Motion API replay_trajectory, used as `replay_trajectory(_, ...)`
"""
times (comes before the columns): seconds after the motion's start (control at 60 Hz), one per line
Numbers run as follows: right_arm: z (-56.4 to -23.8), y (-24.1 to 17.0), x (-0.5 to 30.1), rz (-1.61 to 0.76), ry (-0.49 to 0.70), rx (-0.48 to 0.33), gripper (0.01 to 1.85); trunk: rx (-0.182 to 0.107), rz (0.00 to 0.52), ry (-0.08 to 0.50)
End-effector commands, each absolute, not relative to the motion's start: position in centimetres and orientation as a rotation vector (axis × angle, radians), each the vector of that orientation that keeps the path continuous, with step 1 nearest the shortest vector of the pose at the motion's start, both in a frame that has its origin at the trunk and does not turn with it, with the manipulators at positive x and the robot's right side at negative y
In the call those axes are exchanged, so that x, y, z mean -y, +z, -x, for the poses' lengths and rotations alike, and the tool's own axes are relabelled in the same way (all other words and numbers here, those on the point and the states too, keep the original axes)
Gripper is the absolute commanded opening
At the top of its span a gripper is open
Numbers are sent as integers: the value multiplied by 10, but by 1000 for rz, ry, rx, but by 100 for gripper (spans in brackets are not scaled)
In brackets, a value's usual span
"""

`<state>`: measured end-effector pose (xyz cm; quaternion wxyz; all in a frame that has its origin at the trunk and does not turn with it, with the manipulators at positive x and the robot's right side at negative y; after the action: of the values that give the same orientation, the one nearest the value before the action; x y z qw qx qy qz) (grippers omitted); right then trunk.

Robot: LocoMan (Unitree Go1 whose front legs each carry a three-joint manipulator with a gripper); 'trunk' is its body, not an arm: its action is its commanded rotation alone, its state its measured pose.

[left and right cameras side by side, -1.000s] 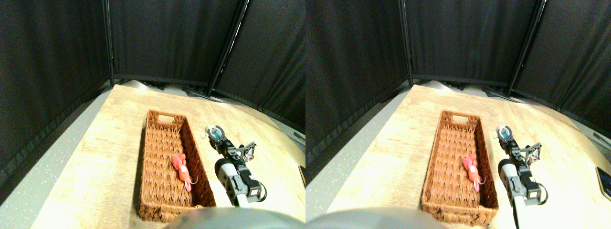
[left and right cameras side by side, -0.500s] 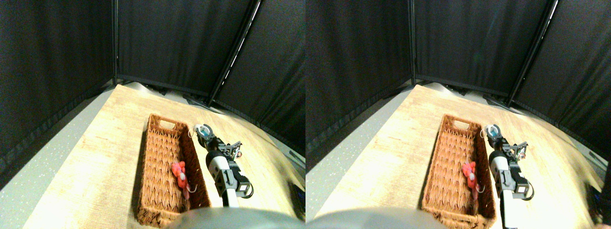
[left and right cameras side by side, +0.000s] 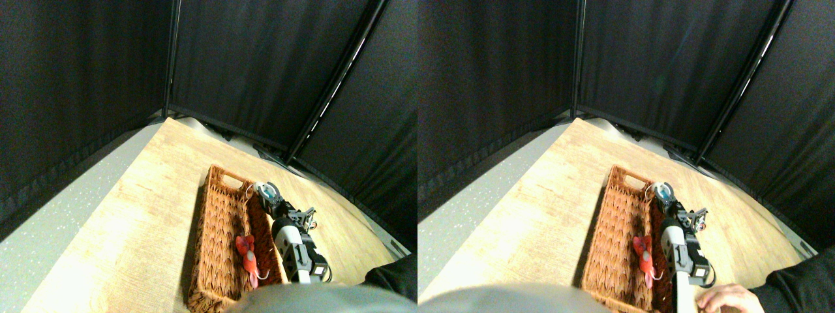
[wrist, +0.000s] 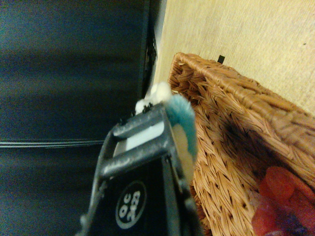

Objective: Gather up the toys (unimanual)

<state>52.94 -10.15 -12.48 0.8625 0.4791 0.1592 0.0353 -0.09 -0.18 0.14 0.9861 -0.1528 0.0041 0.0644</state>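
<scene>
A red toy (left and right cameras side by side: 246, 251) with a string tail lies inside the woven brown basket (left and right cameras side by side: 215, 189), near its near end. My right gripper (left and right cameras side by side: 267, 195) hangs at the basket's far right rim, shut on a small blue toy (left and right cameras side by side: 266, 190) with white parts. In the wrist view the blue toy (wrist: 183, 118) sits pressed against the dark jaw frame, just over the basket's wall (wrist: 236, 98). The red toy (wrist: 280, 196) shows blurred on the basket floor there.
The basket stands on a light wooden table (left and right cameras side by side: 150, 215) enclosed by black curtain panels (left and right cameras side by side: 248, 65). A grey floor strip (left and right cameras side by side: 59, 222) runs along the left. A person's dark sleeve (left and right cameras side by side: 394, 277) reaches in at the lower right beside my arm.
The camera has swung, shifting the whole picture. My gripper with the blue toy has closed in on the basket's right rim. A person's sleeve has come into view at the lower right.
</scene>
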Motion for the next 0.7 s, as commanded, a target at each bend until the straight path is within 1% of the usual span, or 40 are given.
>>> replay_trajectory(0.017,-530,-122,99,-1021,88,-296,6,-20,334,161)
replay_trajectory(0.1,-531,-124,98,-1031,91,-312,6,-18,335,163)
replay_trajectory(0.2,-532,-126,98,-1035,97,-311,6,-17,336,164)
replay_trajectory(0.233,-533,-126,98,-1040,99,-311,6,-22,332,162)
replay_trajectory(0.267,-533,-127,98,-1044,79,-309,6,-23,331,161)
replay_trajectory(0.3,-533,-127,99,-1069,67,-331,6,-23,329,161)
replay_trajectory(0.333,-532,-126,100,-1047,52,-321,6,-24,328,160)
replay_trajectory(0.35,-532,-125,101,-1042,48,-332,19,-24,326,159)
replay_trajectory(0.367,-531,-125,102,-1043,43,-345,40,-24,325,158)
replay_trajectory(0.383,-531,-125,102,-1046,39,-352,50,-26,323,157)
replay_trajectory(0.417,-531,-125,105,-1018,37,-376,92,-27,321,155)
replay_trajectory(0.433,-531,-125,105,-1018,37,-376,92,-27,321,154)
replay_trajectory(0.483,-528,-124,106,-994,16,-376,117,-29,317,152)
replay_trajectory(0.55,-526,-124,108,-978,18,-365,135,-29,312,151)
replay_trajectory(0.567,-527,-124,109,-978,17,-363,136,-28,311,150)
replay_trajectory(0.6,-528,-124,110,-974,19,-358,137,-29,308,149)
replay_trajectory(0.7,-533,-125,120,-949,26,-317,126,-31,296,142)
